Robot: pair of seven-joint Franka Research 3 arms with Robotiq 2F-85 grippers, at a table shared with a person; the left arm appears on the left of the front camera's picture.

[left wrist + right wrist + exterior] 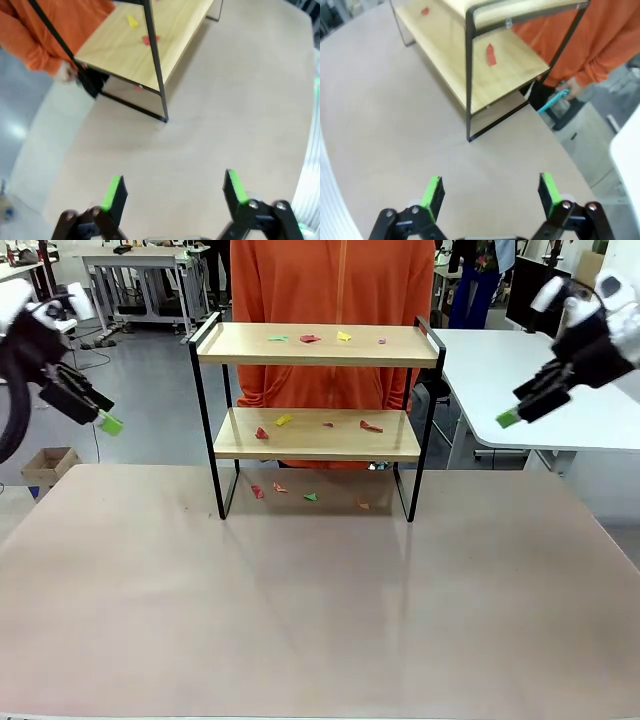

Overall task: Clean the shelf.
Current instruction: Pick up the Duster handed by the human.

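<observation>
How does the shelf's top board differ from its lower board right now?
The top board sits directly above the lower board. The top board carries a green scrap and a pink scrap among red and yellow ones; the lower board holds only red and yellow ones. Both are light wood and littered.

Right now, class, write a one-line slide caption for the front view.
Open left gripper and right gripper flank the shelf, strewn with coloured scraps; a person stands behind.
</observation>
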